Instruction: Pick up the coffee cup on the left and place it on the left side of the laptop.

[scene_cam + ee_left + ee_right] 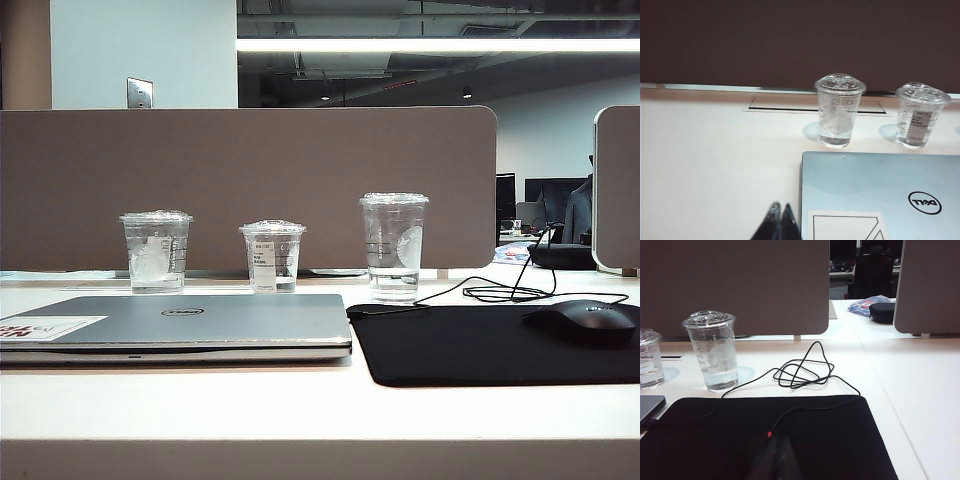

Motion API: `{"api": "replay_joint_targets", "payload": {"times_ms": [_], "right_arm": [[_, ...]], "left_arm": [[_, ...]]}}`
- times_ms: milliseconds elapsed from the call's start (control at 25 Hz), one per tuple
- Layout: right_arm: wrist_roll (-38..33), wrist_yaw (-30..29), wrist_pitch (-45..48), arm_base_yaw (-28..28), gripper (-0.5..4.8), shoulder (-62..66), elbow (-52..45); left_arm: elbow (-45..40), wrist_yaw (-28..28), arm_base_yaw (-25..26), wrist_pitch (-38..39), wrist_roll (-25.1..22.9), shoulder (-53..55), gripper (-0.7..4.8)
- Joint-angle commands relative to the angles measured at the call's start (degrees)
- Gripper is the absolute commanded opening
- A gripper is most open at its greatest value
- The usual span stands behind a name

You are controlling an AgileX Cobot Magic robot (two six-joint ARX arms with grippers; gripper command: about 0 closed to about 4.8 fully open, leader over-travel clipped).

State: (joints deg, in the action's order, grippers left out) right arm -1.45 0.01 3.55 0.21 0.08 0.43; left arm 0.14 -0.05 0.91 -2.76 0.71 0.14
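Three lidded cups in a row — coffee cup leftmost — behind closed laptop and mouse mat.

Left gripper closed; right gripper apparently closed, blurred.

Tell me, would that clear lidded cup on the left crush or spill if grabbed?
The coffee cup looks like thin clear plastic, so it probably flexes under a squeeze. Little liquid shows at its bottom, so it is likely light and tippable. Its domed lid should limit spills.
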Motion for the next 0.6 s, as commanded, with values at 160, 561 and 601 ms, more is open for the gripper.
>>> {"api": "replay_joint_targets", "payload": {"times_ms": [160,561,601], "right_arm": [[-0.02,0.07,1.44,0.04,-0.04,-0.11,-0.15],[-3.06,-0.04,0.55,0.04,-0.04,0.63,9.64],[-3.06,-0.13,0.04,0.07,-0.04,1.11,10.73]], "left_arm": [[0.24,0.26,0.11,-0.76,-0.24,0.02,-0.05],[8.44,0.00,0.07,-0.79,1.09,3.80,-0.05],[9.25,0.00,0.07,-0.85,1.36,5.20,-0.05]]}}
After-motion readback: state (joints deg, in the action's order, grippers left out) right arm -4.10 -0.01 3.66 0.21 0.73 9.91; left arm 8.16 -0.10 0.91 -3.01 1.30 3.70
